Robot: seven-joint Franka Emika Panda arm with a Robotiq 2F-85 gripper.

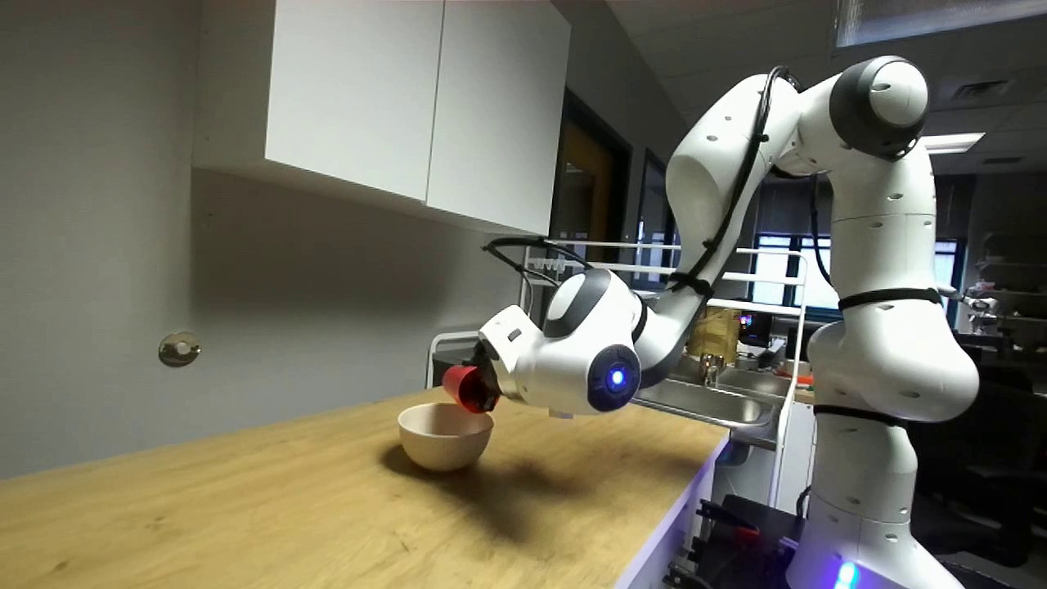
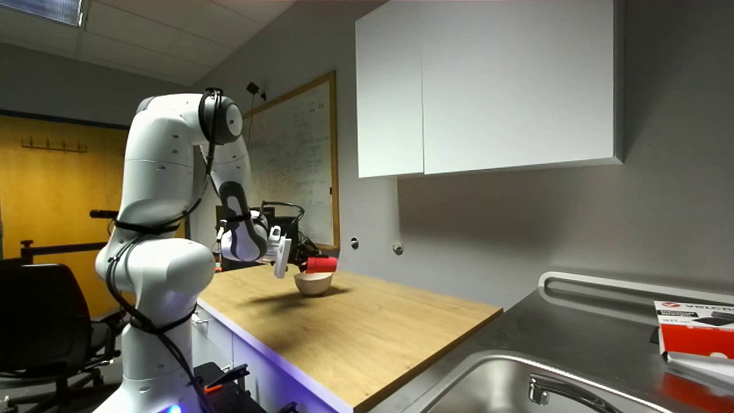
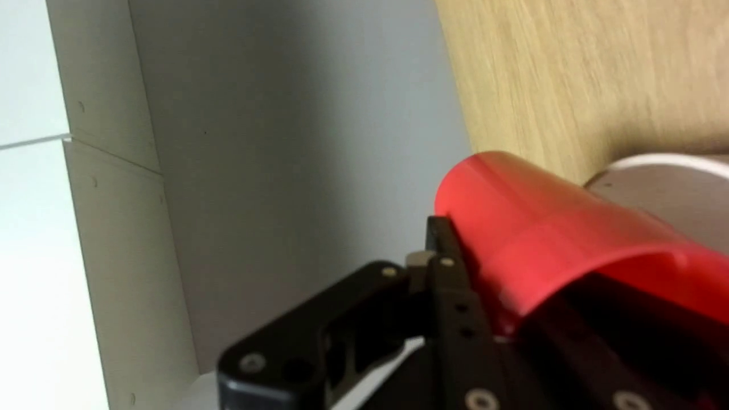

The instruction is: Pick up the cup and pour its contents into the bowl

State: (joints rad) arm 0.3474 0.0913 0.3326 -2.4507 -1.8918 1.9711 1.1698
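The red cup shows in both exterior views (image 1: pixel 460 386) (image 2: pixel 321 264) and in the wrist view (image 3: pixel 541 222). It is tipped on its side, close above the rim of the bowl. The pale bowl (image 1: pixel 443 446) stands upright on the wooden counter; it also shows in an exterior view (image 2: pixel 313 284) and partly in the wrist view (image 3: pixel 675 191). My gripper (image 1: pixel 487 380) is shut on the cup. In the wrist view one finger lies along the cup's outside; the other seems to go into its mouth, mostly hidden. Any contents are not visible.
The wooden counter (image 1: pixel 245 507) runs along a grey wall close behind the bowl. White wall cabinets (image 1: pixel 352 90) hang above it. A sink (image 2: pixel 499 384), a white rack (image 1: pixel 654 268) and a red-and-white box (image 2: pixel 697 332) are at the sink end.
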